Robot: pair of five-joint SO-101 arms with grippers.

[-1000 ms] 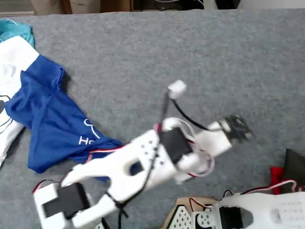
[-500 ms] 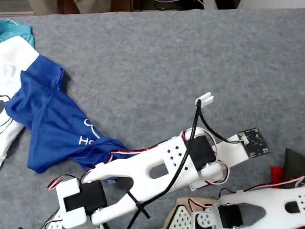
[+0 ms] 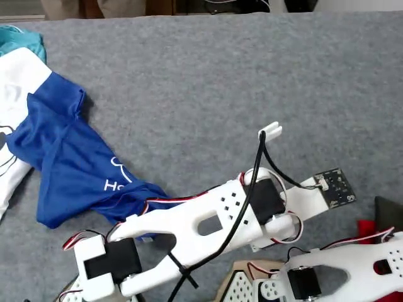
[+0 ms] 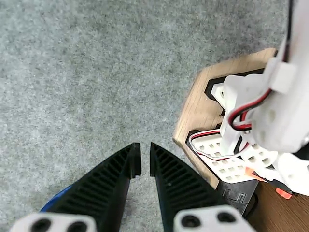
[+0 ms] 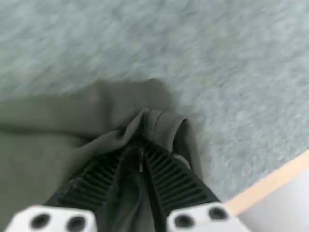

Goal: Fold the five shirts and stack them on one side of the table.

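1. from the high view you see the blue shirt [image 3: 69, 157] lying crumpled and unfolded on the grey desk [image 3: 220, 69]. a white shirt [image 3: 16, 82] lies partly under its far side, and a teal shirt [image 3: 22, 39] sits beyond that at the desk corner. your left arm [image 3: 208, 220] stretches away from the blue shirt's near corner toward the middle of the desk. well apart from the blue shirt, at the opposite edge, an olive shirt [image 3: 390, 217] lies with a red cloth [image 3: 365, 228] just beside it, above your right arm [image 3: 352, 277].
2. in the left wrist view your left hand [image 4: 145, 157] is clenched to a thin slit with nothing between its fingers, hanging over bare desk. a sliver of the blue shirt [image 4: 55, 202] shows beside one finger, and the wooden base plate [image 4: 198, 116] lies on the side away from the blue shirt.
3. in the right wrist view your right hand [image 5: 140, 152] is clenched on a bunched fold of the olive shirt [image 5: 72, 121], which lies on the desk.
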